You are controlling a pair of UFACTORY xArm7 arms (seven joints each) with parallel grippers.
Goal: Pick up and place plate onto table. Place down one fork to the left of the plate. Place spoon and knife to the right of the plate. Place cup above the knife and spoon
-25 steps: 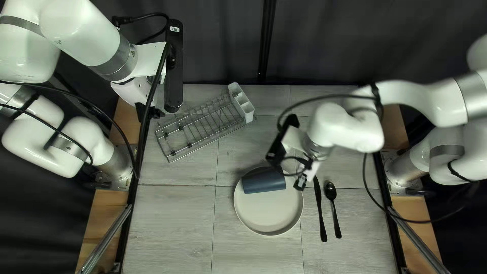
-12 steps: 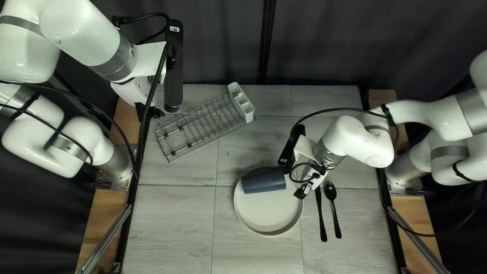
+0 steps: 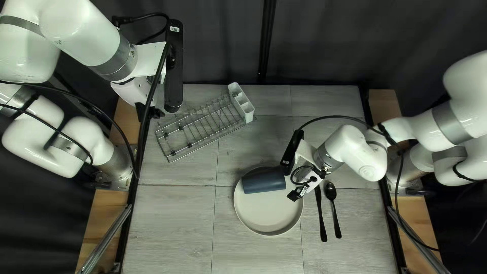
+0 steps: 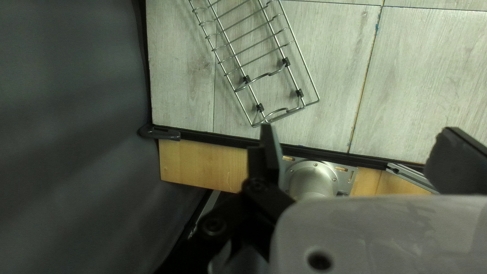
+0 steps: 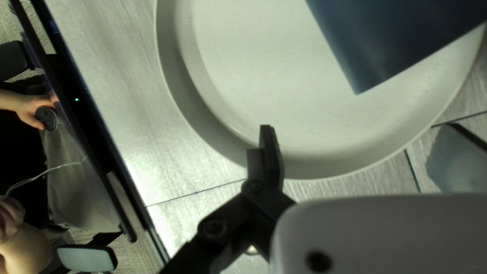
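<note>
A dark curtain (image 3: 329, 40) backs the pale table (image 3: 172, 228). My left pincer (image 3: 152, 111) stands apart near the wire rack (image 3: 201, 146); my right (image 3: 297, 193), also apart, is over 1 plate (image 3: 269, 213). On it 1 cup (image 3: 264, 180) lies crosswise (mouth end unclear). Alongside, 1 knife (image 3: 320, 213) and 1 spoon (image 3: 330, 192) point curtainward.

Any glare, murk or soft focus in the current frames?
Right wrist view: glare whitens the pale wood-look tabletop near the round off-white plate. Left wrist view: dark fabric curtain dim and soft. Top left view: tabletop fairly evenly lit, curtain murky.
</note>
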